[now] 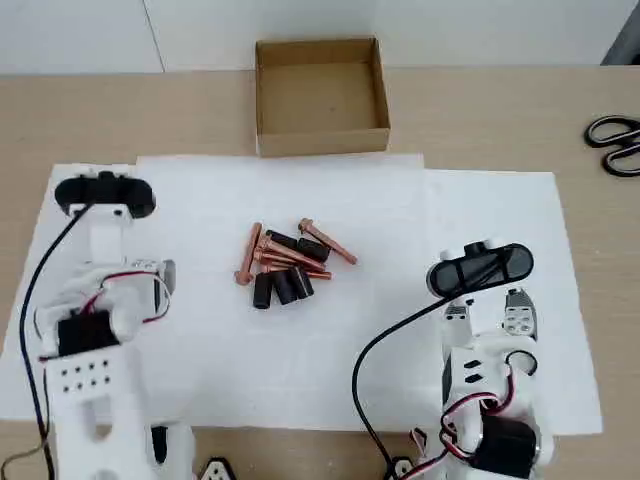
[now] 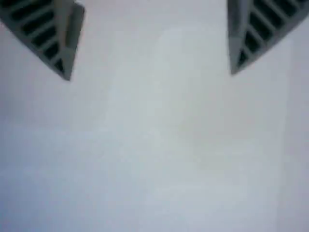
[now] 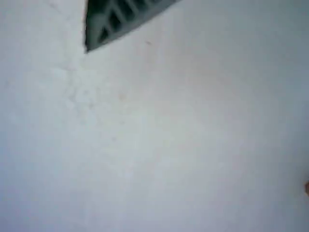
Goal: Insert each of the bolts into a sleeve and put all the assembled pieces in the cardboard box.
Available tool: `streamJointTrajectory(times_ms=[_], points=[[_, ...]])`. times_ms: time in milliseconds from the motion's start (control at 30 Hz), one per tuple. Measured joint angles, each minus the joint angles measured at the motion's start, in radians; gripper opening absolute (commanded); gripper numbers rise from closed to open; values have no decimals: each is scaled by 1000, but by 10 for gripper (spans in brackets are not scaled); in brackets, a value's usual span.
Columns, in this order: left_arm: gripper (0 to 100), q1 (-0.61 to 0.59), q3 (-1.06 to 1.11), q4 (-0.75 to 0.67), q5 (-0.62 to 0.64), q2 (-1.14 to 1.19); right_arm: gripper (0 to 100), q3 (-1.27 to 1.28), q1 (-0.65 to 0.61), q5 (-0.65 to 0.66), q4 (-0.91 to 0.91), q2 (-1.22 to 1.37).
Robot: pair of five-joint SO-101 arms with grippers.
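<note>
Here's the high view: a heap of copper bolts sits in the middle of the frame on a white sheet. Black sleeves are mixed right in with them. Three sleeves lie side by side along the lower edge of the heap, and a couple more are tucked in among the bolts. One bolt angles off toward the right of the heap, another lies nearly vertical in the frame on its left. All of them are loose on the sheet.

Up at top centre stands the cardboard box, open top toward the camera, just beyond the sheet's far edge on the tan surface. It's well apart from the heap. A pair of scissors lies at the right edge of the frame.

One arm is at the left of the frame, another arm at lower right, both over the sheet and well apart from the heap.

Over to the left wrist view: the left hand is spread wide, its two ribbed fingertips far apart, nothing between them but white sheet.

In the right wrist view, a dark ribbed part of the right hand pokes in at upper left of the frame above the sheet. Whether that hand is open or closed, I can't tell.
</note>
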Motion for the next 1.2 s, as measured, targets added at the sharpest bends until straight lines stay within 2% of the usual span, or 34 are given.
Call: streamJointTrajectory(times_ms=[167,433,567,767,1000,1200], points=[[202,0,-51,0,0,100,177,0,0,11,0,0],[202,0,-51,-2,0,104,177,-143,0,11,0,-9],[202,0,-51,-3,0,104,177,-222,0,11,0,64],[202,0,-51,-3,0,104,177,-353,0,11,5,305],[202,0,-51,-3,0,104,177,-546,0,11,127,681],[202,0,-51,-3,0,104,177,-678,-123,11,270,954]])
